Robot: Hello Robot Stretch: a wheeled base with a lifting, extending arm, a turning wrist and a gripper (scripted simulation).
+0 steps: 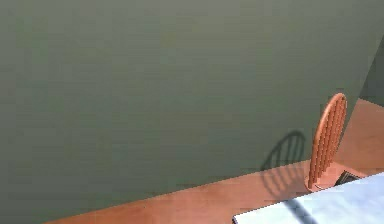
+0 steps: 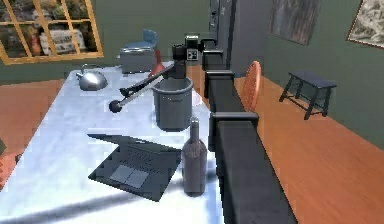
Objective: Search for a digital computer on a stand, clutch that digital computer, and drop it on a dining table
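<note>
A dark laptop lies opened flat on the pale-topped dining table, near the table's front. My arm rises along the table's right side. The gripper reaches left over the tabletop beyond a grey cylindrical pot. Bare tabletop lies behind its fingertips, and it holds nothing. The laptop is nearer the arm side view's bottom than the gripper, and apart from it. The table's corner shows at the forward view's lower right.
A dark bottle stands right of the laptop. A kettle and toaster sit at the table's far end under a window. Wooden chair by a green wall. A dark bench stands on open wood floor.
</note>
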